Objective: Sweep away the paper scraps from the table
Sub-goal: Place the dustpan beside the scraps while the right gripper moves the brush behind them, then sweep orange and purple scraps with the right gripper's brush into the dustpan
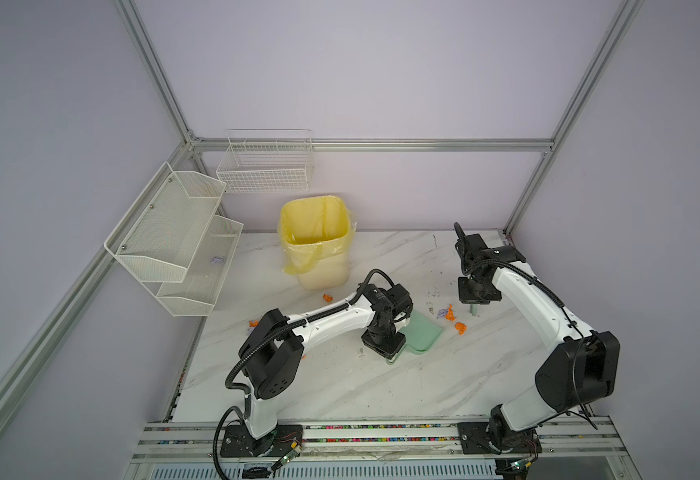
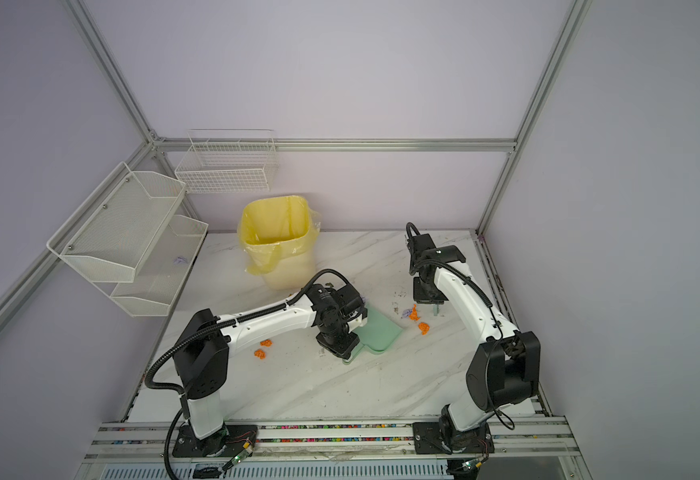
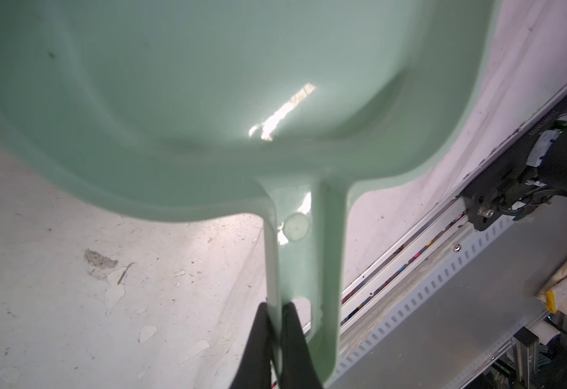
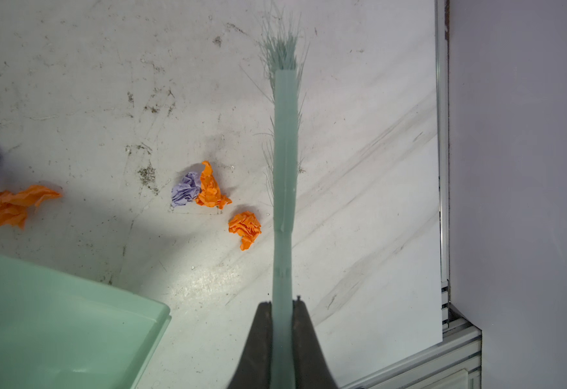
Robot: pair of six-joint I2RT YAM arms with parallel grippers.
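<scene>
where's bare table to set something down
Bare: white marble table along the front rail, and right of the yellow-lined bin. Crowded: orange and lilac paper scraps between green plastic dustpan and green brush.

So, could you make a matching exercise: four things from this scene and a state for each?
Things: 1 dustpan; 2 brush; 3 waste bin; 4 orange paper scrap.
States: a gripped by the right end effector; b lined with a yellow bag; c loose on the table; d gripped by the left end effector.
Pairs: 1-d, 2-a, 3-b, 4-c.
</scene>
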